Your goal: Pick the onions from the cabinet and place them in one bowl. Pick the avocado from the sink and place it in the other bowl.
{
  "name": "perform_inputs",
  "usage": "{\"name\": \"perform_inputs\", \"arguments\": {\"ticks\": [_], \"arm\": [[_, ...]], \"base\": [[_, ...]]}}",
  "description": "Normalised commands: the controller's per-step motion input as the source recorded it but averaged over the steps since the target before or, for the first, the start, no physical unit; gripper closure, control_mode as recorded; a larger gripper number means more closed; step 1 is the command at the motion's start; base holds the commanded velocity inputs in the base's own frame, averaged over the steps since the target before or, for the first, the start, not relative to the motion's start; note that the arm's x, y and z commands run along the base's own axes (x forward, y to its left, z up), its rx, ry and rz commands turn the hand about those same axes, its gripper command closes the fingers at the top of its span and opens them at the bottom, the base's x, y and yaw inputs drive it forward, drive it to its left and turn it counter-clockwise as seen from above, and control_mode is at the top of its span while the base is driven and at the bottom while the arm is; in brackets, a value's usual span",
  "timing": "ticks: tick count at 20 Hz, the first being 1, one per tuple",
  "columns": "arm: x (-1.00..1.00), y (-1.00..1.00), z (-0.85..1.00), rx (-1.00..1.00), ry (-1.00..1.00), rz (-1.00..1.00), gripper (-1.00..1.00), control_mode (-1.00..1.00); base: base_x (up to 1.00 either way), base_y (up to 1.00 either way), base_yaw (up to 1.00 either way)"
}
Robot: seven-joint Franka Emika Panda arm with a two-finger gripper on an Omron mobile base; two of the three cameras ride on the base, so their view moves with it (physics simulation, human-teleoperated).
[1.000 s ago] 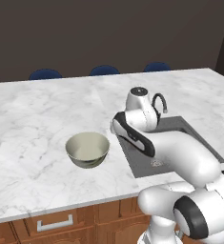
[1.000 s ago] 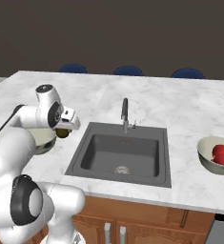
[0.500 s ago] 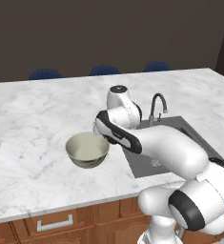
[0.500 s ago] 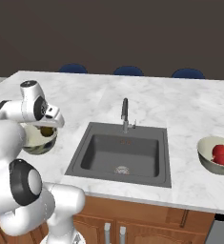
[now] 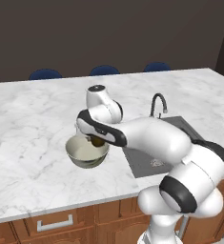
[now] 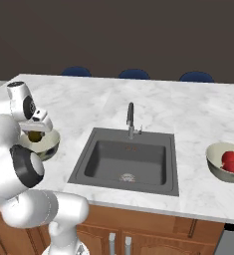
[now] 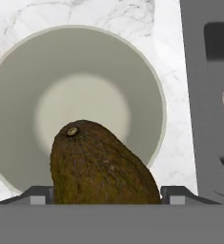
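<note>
My gripper (image 7: 106, 196) is shut on the avocado (image 7: 101, 167), a dark olive-brown lump, and holds it just above the near bowl (image 7: 147, 86), whose cream inside has nothing in it. From the base, the avocado (image 5: 97, 141) hangs over the rim of this bowl (image 5: 86, 156), left of the sink (image 5: 154, 159). In the right base view the gripper (image 6: 36, 133) is over the same bowl (image 6: 48, 145). The other bowl (image 6: 214, 167), right of the sink (image 6: 128, 159), holds the red onions (image 6: 230, 162). The cabinet is below the counter.
A slim dark faucet (image 6: 131, 119) stands behind the sink basin. Blue chair backs (image 5: 104, 70) line the far side of the marble counter (image 5: 27, 124). Wooden drawer fronts (image 5: 56, 224) run below its near edge. My white arm arches across the sink.
The arm has swung left from over the sink to above the left bowl, carrying the avocado with it. The bowls have stayed put.
</note>
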Motion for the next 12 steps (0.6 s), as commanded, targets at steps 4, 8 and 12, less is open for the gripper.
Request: {"name": "perform_inputs", "arguments": {"ticks": [4, 8, 12], "arm": [[0.08, 0.19, -0.29, -0.01, 0.0, 0.0, 1.0, -1.0], [0.01, 0.06, -0.22, 0.0, 0.0, 0.0, 1.0, -1.0], [0.0, 0.0, -0.08, 0.0, 0.03, 0.0, 1.0, -1.0]], "base": [[0.0, 0.0, 0.0], [0.0, 0.0, 0.0], [0.0, 0.0, 0.0]]}}
